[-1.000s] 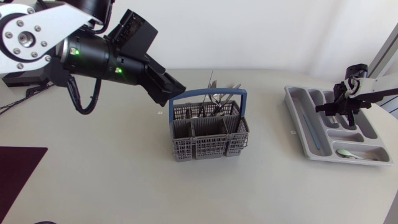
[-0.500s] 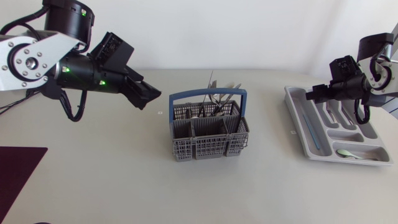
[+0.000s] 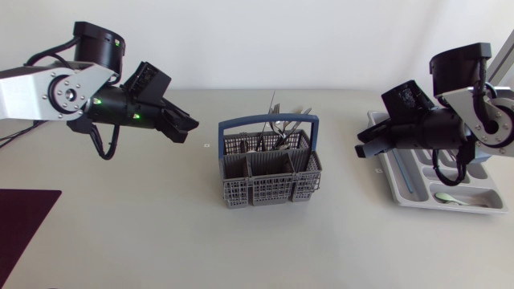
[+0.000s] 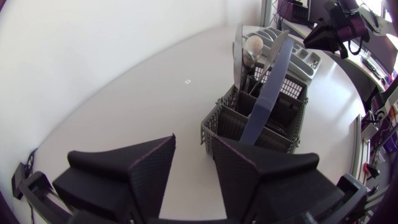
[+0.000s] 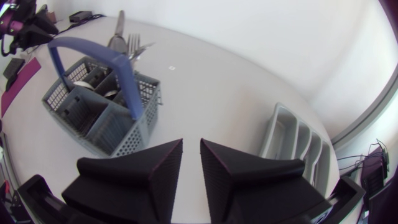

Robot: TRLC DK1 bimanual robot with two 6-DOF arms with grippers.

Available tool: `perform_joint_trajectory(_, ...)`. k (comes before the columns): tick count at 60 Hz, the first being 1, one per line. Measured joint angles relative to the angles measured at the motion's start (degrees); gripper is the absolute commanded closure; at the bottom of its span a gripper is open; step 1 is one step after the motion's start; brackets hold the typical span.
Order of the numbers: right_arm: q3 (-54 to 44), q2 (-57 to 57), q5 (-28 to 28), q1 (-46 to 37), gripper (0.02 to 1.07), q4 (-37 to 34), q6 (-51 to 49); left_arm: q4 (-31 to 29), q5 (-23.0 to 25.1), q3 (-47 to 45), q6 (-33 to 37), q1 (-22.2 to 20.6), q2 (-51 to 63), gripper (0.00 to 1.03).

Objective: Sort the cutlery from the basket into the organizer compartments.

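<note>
Right hand (image 3: pixel 360 150) swung toward basket (image 3: pixel 270 172); cutlery (image 3: pixel 278 122) apparently stands upright.

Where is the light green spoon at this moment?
In the head view the spoon lies far to the right, in the crosswise compartment at the near end of the grey organizer.

Grey mesh cutlery basket (image 3: pixel 269 189) with blue arched handle (image 3: pixel 269 122), upright at mid-table; forks and spoons (image 3: pixel 279 128) stand in its rear compartments. Grey compartmented organizer (image 3: pixel 418 205) lies flat near the table's right edge, a pale green spoon (image 3: pixel 450 197) in its nearest compartment.
</note>
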Motion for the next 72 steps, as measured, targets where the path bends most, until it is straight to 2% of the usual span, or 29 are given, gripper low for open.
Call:
perform_joint_trajectory(4,-1.1,-1.6,-1.0,2.3,1.0,-1.2,0.0,0.1,1.4,0.7,0.1,0.5,2.5,1.0)
perform_joint_trajectory(20,-5.1,-5.1,-1.4,12.1,1.01,-2.4,0.0,0.6,6.1,7.3,0.2,1.9,14.1,1.0)
perform_joint_trajectory(32,-7.2,-3.1,-1.4,15.5,1.01,-1.9,0.0,0.2,11.4,18.3,-0.1,3.4,25.7,1.0)
perform_joint_trajectory(46,-7.5,3.4,-1.7,18.1,1.01,0.9,0.0,-5.2,18.3,28.4,-0.2,3.8,33.3,1.0)
perform_joint_trajectory(54,-7.5,7.3,-0.6,18.4,1.01,2.8,0.0,-9.5,22.1,28.7,1.0,3.7,33.7,1.0)
perform_joint_trajectory(63,-7.1,10.6,1.9,19.0,1.01,6.1,0.0,-15.1,25.6,28.7,5.4,3.6,33.7,1.0)
perform_joint_trajectory(72,-6.0,13.1,2.1,18.7,1.01,7.4,0.0,-18.6,26.3,28.1,10.7,3.3,33.4,1.0)
